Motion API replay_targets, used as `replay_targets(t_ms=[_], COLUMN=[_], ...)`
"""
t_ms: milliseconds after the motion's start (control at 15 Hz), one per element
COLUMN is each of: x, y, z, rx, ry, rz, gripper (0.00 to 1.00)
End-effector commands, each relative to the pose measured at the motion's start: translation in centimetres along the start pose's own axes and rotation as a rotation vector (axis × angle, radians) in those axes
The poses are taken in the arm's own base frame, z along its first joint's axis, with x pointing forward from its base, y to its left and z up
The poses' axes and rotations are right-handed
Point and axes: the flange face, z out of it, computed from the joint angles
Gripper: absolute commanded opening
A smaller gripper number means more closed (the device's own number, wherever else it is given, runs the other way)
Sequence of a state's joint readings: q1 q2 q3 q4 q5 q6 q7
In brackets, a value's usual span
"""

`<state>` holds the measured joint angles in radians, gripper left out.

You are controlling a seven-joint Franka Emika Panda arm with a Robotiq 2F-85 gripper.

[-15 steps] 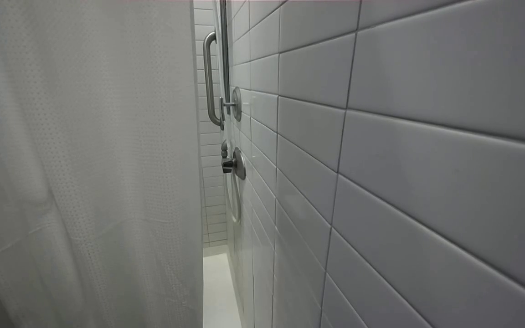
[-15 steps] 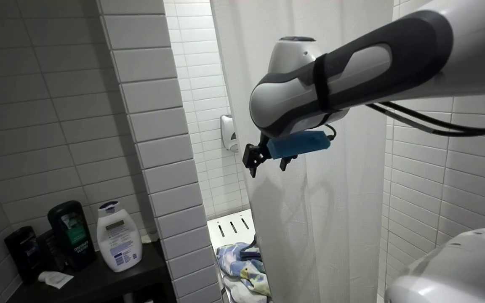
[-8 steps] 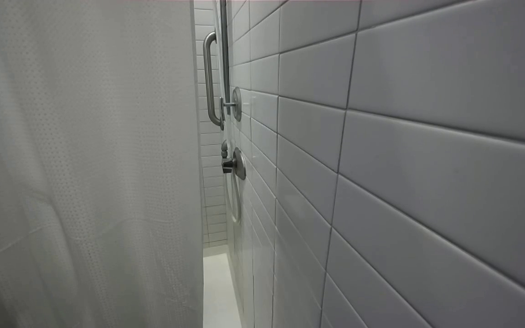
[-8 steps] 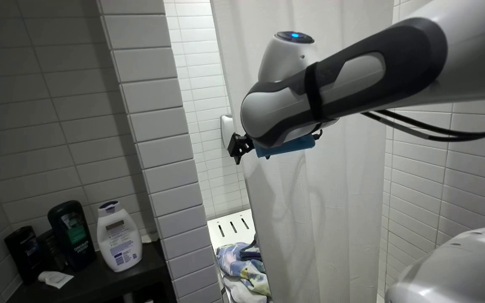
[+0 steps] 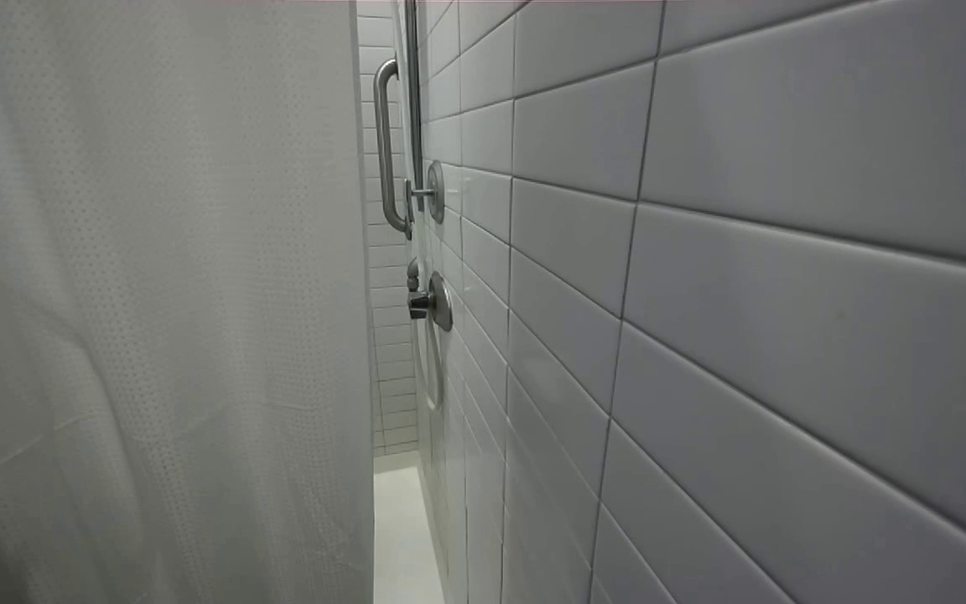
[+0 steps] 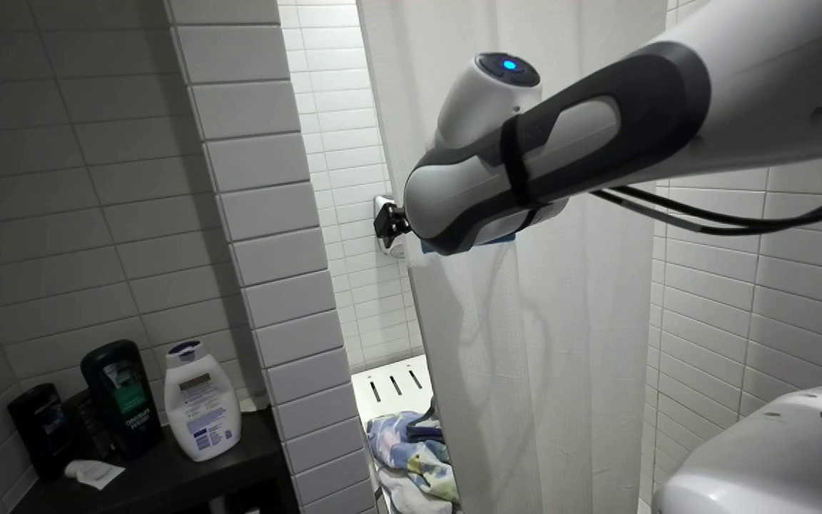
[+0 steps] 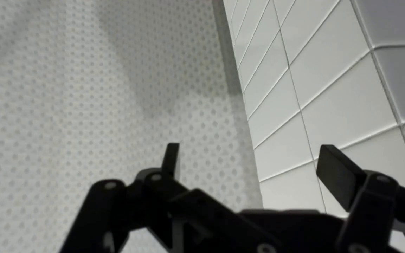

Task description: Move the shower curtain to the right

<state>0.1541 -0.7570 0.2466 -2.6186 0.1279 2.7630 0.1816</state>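
The shower curtain is a tall white sheet with vertical folds, hanging on the left in an exterior view [image 5: 198,252] and behind the arm in an exterior view [image 6: 546,371]. In the wrist view the curtain [image 7: 100,98] fills the left side. My gripper [image 7: 250,151] is open with nothing gripped. The curtain's free edge runs between the two fingers in that picture; I cannot tell whether cloth lies between them in depth. In an exterior view the gripper [image 6: 391,225] is by the curtain's left edge, partly hidden by the arm.
A tiled pillar [image 6: 275,257] stands left of the opening. Bottles [image 6: 200,403] stand on a dark shelf [image 6: 240,457]. A slotted white seat [image 6: 393,385] holds colourful cloth [image 6: 411,450]. A wall dispenser [image 6: 382,207] is behind the gripper. A grab bar [image 5: 384,143] and tiled wall [image 5: 701,294] also show.
My gripper has moved left and up to the curtain's left edge, and the arm has swung so that it hides more of the gripper. The curtain's folds shifted slightly; its edge stayed put.
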Motion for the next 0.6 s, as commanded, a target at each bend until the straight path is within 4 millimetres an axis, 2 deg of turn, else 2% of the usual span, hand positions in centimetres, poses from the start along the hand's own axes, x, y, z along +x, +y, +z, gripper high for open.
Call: replay_targets(t_ms=[0,67,133,267,533], x=[2.6,3.0,3.4,4.1,6.0], y=[0.7,0.9,1.2,1.9,4.1], z=[0.7,0.8,0.8,0.6,-1.2], rx=[0.001,0.002,0.000,-0.004,-0.023], ry=[0.048,0.054,0.058,0.066,0.106], rz=[0.006,0.009,0.013,0.025,0.052], gripper=[0.75,0.74,0.68,0.53,0.21])
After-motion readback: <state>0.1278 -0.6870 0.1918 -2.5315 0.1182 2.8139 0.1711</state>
